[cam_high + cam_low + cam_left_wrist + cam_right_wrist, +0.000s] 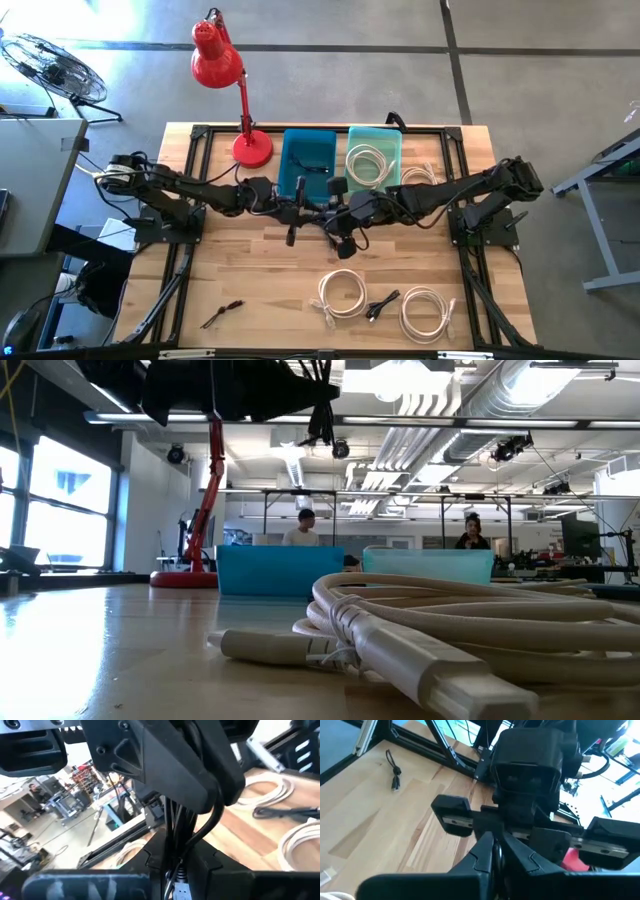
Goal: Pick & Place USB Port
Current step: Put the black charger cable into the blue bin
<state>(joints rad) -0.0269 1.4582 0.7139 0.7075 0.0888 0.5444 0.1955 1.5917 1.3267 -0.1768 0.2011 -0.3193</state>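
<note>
Mid-table, we see left gripper (292, 212) and right gripper (340, 222) meeting over a black cable (175, 832), apparently a handover; clench states unclear; next: confirm receiving grasp

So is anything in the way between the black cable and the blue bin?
Nothing visible. The left gripper holds the black cable above bare wood, close beside the blue bin. The red lamp stands off to the bin's side.

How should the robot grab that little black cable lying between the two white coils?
Grip the black cable at its middle, coming straight down from above. It lies flat and bent on the bare wood, apart from the white coils on either side, so fingers set across its thin run should close cleanly without snagging them.
</note>
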